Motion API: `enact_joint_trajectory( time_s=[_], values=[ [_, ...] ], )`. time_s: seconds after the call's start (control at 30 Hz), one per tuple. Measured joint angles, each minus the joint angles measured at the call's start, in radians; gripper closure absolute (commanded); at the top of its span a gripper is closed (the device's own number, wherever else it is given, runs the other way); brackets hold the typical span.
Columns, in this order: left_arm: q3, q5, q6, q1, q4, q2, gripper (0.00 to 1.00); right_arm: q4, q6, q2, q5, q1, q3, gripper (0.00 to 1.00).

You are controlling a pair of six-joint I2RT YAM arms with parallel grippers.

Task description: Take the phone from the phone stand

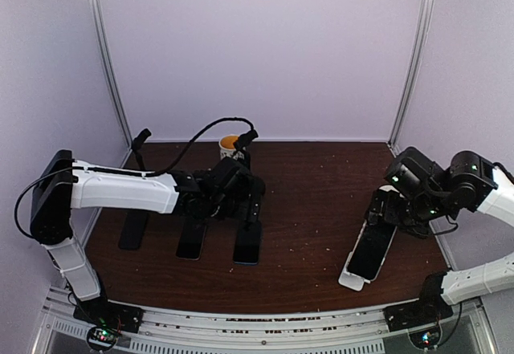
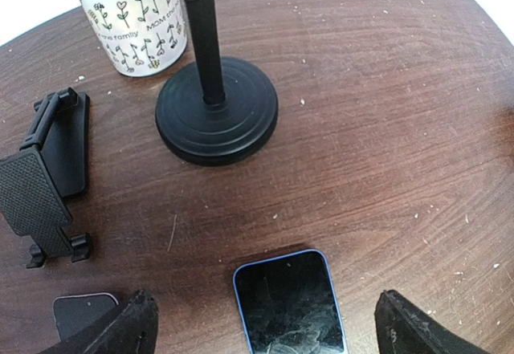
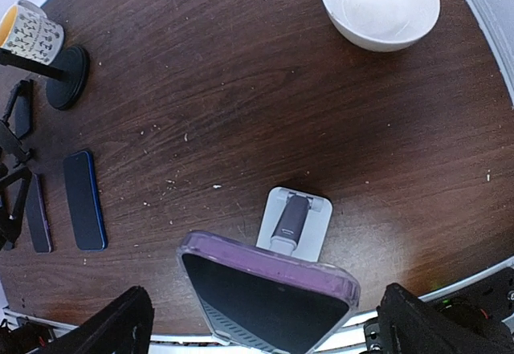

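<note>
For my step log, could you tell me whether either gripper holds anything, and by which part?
Nothing is held. The left gripper and right gripper are open; the phone sits on the phone stand.

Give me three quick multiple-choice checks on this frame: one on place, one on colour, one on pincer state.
1. Where is the purple-cased phone?
A) propped on the white stand
B) flat beside the mug
C) inside the bowl

2. What colour is the bowl?
A) black
B) white
C) yellow

3. What state is the right pincer in?
A) shut on the phone
B) open, gripping nothing
C) shut on the stand

Answers:
1 A: the right wrist view shows the phone leaning on the stand's cradle.
2 B: the bowl is plain white against the dark table.
3 B: its fingers stand wide apart at the frame's lower corners, clear of the phone's edges.
</note>
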Motion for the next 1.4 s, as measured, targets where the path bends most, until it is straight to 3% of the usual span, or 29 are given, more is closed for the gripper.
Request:
enact_joint_trajectory(
  time_s=[0.4, 1.1, 1.3, 1.4],
  values=[
    [-0.039, 0.000, 0.000, 0.011, 0.019, -0.018, 0.02, -0.119, 0.193, 0.132, 0.064, 0.078, 0.068, 0.00],
    [-0.121, 0.010, 0.000, 0.040, 0.058, -0.072, 0.02, -0.068, 0.295, 0.202, 0.066, 0.098, 0.003, 0.00],
    [-0.121, 0.021, 0.000, 0.048, 0.059, -0.073, 0.02, -0.058, 0.313, 0.202, 0.067, 0.098, -0.014, 0.08],
    [-0.121, 0.023, 0.000, 0.048, 0.059, -0.073, 0.02, -0.051, 0.317, 0.202, 0.067, 0.098, -0.019, 0.16]
  ],
)
